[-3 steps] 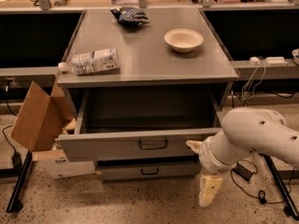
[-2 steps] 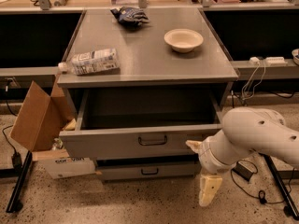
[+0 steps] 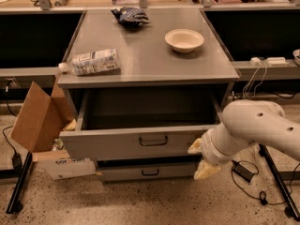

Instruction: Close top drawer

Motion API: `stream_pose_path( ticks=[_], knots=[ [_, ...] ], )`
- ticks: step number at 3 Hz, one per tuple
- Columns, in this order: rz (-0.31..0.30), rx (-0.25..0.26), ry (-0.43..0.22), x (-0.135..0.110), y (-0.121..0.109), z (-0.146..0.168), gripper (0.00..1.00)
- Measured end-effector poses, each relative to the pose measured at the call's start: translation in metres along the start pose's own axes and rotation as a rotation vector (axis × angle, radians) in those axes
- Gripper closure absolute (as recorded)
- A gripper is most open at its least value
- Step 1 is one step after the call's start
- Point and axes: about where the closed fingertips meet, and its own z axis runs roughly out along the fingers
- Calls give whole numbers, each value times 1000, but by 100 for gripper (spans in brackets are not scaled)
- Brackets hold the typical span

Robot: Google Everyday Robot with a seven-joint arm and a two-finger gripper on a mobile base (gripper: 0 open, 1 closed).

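The top drawer [image 3: 117,144] is a wide grey metal drawer with a small dark loop handle [image 3: 153,140]. It stands pulled well out of the cabinet, and its inside looks empty. My gripper [image 3: 200,158] sits at the right end of the drawer's front panel, at the end of my white arm [image 3: 255,128]. Its two cream fingers [image 3: 195,146] are spread apart, one against the panel's right edge and one lower down. It holds nothing. A lower grey drawer [image 3: 145,172] below is nearly closed.
On the cabinet top [image 3: 140,55] lie a plastic bottle [image 3: 91,61], a white bowl [image 3: 184,40] and a dark bag [image 3: 131,17]. An open cardboard box [image 3: 40,121] stands at the left of the cabinet. Cables and a power adapter [image 3: 243,171] lie on the floor at the right.
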Motion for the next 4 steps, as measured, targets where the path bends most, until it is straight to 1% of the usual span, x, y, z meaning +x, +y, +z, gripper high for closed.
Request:
stream_pose_path(
  ticks=[1,2,3,4],
  knots=[
    [9,15,6,15,-28,1,64],
    [14,27,18,25,-53,4,88],
    [14,47,24,28,-74,7,100],
    [14,66,20,30,-90,8,100]
  ],
)
